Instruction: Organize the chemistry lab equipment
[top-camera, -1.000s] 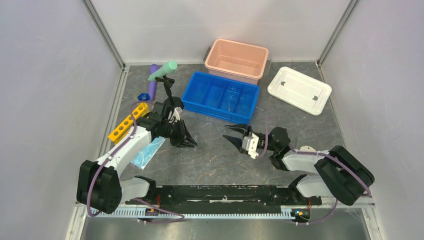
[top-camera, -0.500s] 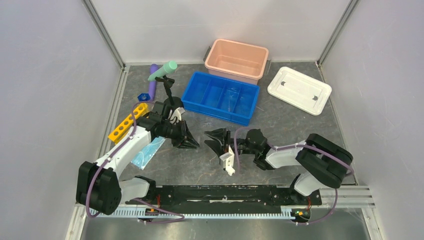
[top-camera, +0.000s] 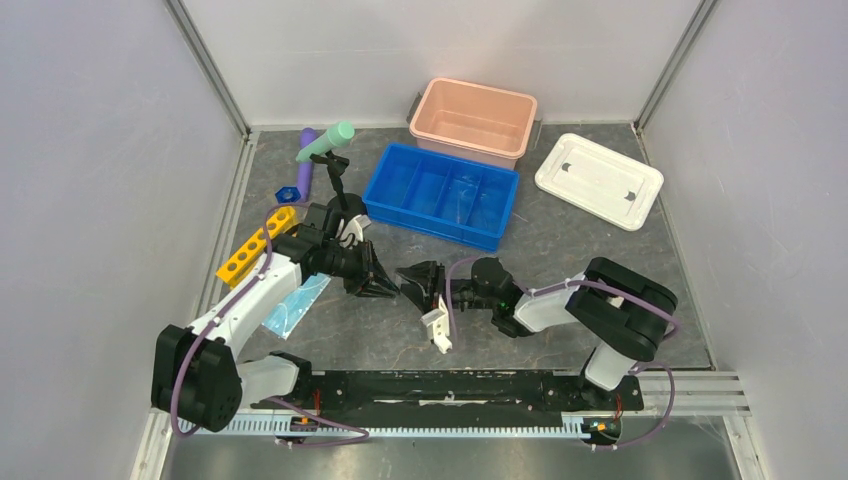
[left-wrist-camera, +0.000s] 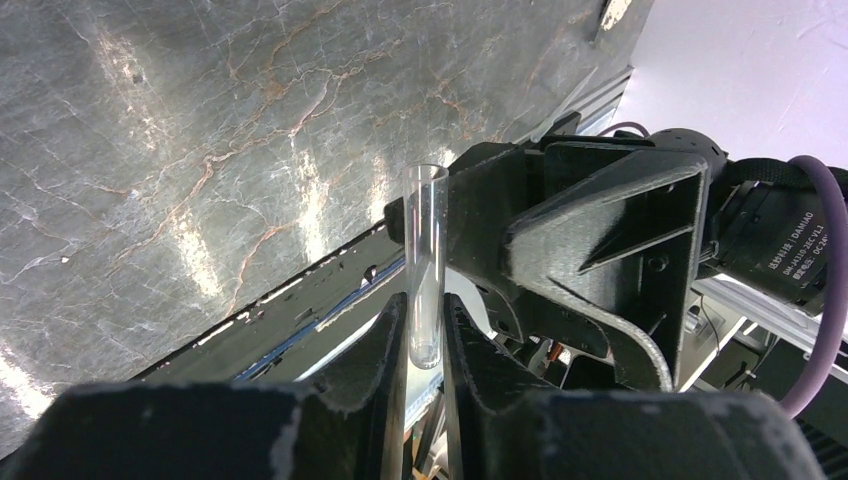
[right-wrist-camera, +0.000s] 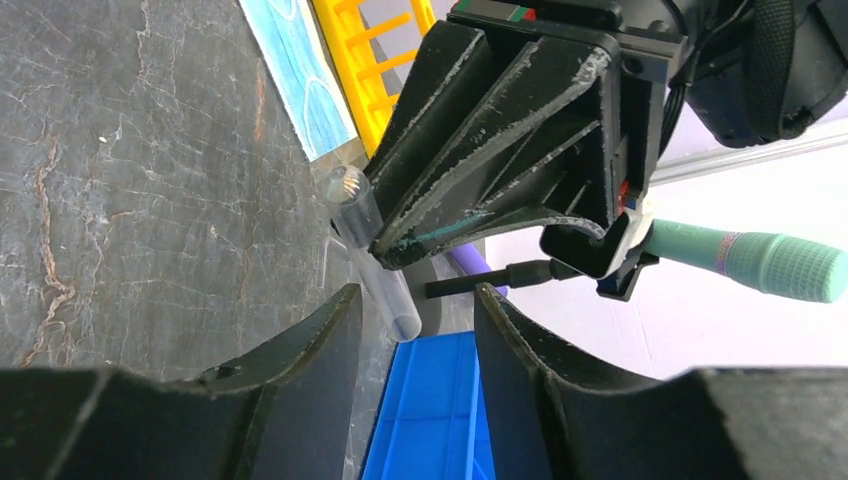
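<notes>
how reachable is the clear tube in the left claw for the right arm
Probably yes: the open right claw faces the free end of the clear tube, which sticks out of the left claw with nothing between.

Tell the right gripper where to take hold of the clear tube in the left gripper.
Grip the bare stretch of the tube that sticks out beyond the left gripper, coming from the side, across its length. It is thin and round, so the right gripper should set one finger each side.
</notes>
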